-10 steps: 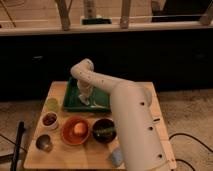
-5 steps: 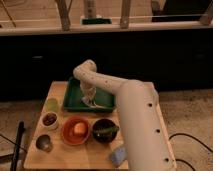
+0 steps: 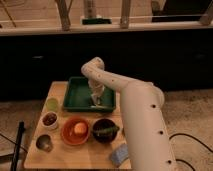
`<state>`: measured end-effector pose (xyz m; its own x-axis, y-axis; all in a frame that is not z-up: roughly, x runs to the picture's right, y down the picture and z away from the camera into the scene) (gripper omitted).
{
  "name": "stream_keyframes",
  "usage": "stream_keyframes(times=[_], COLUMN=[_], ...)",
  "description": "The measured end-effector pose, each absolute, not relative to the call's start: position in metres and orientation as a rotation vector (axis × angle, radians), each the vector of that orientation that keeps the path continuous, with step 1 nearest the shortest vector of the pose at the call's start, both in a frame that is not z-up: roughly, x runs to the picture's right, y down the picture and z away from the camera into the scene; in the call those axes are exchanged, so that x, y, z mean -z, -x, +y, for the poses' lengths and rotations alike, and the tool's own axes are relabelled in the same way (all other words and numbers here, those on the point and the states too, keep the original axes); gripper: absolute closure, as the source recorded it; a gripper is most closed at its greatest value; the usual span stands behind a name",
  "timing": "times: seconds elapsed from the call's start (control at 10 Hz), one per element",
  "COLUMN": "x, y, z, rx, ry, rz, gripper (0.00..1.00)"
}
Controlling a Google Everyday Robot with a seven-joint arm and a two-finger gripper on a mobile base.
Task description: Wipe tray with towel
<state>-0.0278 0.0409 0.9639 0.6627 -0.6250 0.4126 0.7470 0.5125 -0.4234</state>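
Note:
The dark green tray (image 3: 75, 95) lies at the back of the wooden table. My white arm reaches over it from the right, and the gripper (image 3: 96, 100) points down into the tray's right half. Under the gripper a pale whitish towel (image 3: 100, 104) lies on the tray floor near the front right corner. The gripper seems to press on or hold the towel.
In front of the tray stand a light green cup (image 3: 52, 104), a small white bowl with dark contents (image 3: 49, 119), an orange bowl (image 3: 75, 131), a dark bowl (image 3: 104, 130) and a metal cup (image 3: 44, 143). A grey-blue pad (image 3: 119, 154) lies at the table's front edge.
The gripper and the towel have moved right across the tray, from its middle toward the right front corner.

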Motion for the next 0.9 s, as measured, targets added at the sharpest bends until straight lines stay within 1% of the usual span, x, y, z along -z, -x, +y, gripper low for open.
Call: stream_keyframes(times=[0.4,0.7,0.9], x=[-0.985,-0.983,-0.980], y=[0.035,0.088,0.107], z=[0.025,0.029,0.034], rx=[0.813,0.899,0.955], ry=[0.599,0.575,0.566], rz=[-0.232,-0.308,-0.353], gripper=[1.00,1.00,1.00])
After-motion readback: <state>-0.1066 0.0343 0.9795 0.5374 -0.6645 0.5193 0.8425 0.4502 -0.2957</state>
